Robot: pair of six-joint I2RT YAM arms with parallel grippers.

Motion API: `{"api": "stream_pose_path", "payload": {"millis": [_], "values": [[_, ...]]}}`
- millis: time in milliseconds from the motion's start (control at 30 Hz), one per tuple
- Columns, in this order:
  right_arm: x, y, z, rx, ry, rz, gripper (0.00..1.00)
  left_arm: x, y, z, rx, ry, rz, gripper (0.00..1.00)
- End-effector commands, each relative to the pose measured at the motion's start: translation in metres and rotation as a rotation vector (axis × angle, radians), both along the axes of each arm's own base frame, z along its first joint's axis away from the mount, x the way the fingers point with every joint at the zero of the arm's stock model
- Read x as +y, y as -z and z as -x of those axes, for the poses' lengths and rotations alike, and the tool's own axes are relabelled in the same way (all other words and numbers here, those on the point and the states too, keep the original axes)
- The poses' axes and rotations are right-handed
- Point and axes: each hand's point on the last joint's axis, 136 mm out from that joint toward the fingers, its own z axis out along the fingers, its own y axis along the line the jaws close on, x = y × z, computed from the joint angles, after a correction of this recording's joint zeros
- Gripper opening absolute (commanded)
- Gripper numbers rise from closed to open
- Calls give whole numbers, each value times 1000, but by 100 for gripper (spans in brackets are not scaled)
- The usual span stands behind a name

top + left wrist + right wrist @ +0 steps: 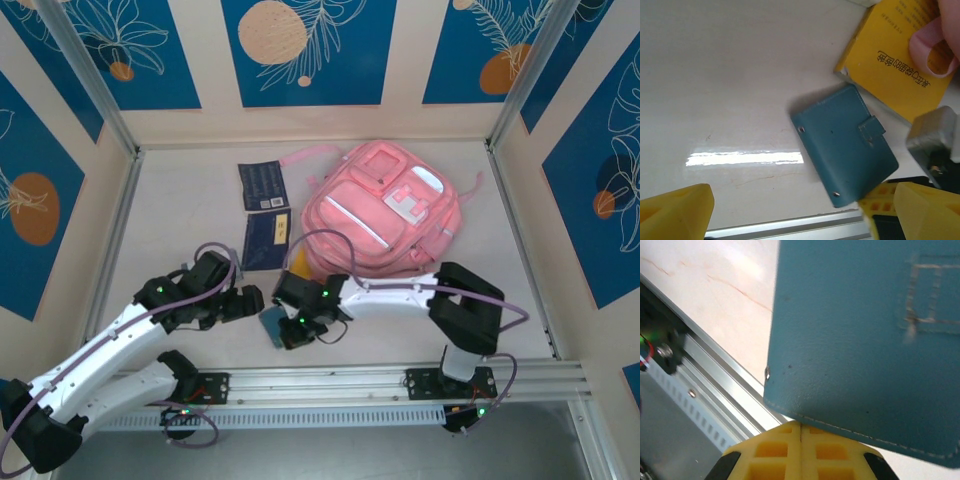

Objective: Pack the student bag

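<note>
**Top view.** Student bag (385,212) flat on the table (180,230), front pockets up, at the far side and right of centre, close to the right gripper, well apart from the left one. Judged soft, floppy and bulky, and probably light while unfilled. Likely to sag and fold if lifted by the cloth alone. Best taken by the pink top loop (310,157) or a strap (the smooth fabric face offers little to pinch). Main opening and zip not made out; underside hidden. One dark blue booklet (262,185) left of the bag, a second booklet (266,240) nearer the arms. Left gripper (247,303) near the teal wallet (270,325), right gripper (292,330) against it.

**Left wrist view.** Left gripper (800,212) spread wide, with nothing between the yellow fingertips (675,210) and bare table beneath. Teal wallet (845,150) shut by its snap tab, ahead and to the right. Yellow cover (890,55) beyond it, cut off by the frame. Pink strap loop (932,47) lying over that cover, presumably the bag's. Grey block (932,140) at the right edge not identified.

**Right wrist view.** Right gripper (800,442) fully closed, pads meeting at the stitched edge of the teal wallet (865,340). Wallet seen face-on over the tips, so no telling whether a corner is pinched or merely nudged. Aluminium rail (715,385) alongside.
</note>
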Motion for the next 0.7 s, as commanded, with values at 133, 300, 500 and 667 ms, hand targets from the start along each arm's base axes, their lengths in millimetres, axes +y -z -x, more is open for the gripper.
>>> {"api": "stream_pose_path", "payload": {"millis": [133,300,500,667], "values": [[38,-21,9,-10,-174,-108,25,22,23,8,66,-97,-89,94],[15,-40,-5,-35,-104,-199,15,25,38,7,80,-124,-112,94],[-13,-24,-47,-2,122,-156,0,12,55,-1,60,-77,-79,89],[-14,-10,-63,2,177,-116,0,9,62,-10,2,-43,-50,82]]}}
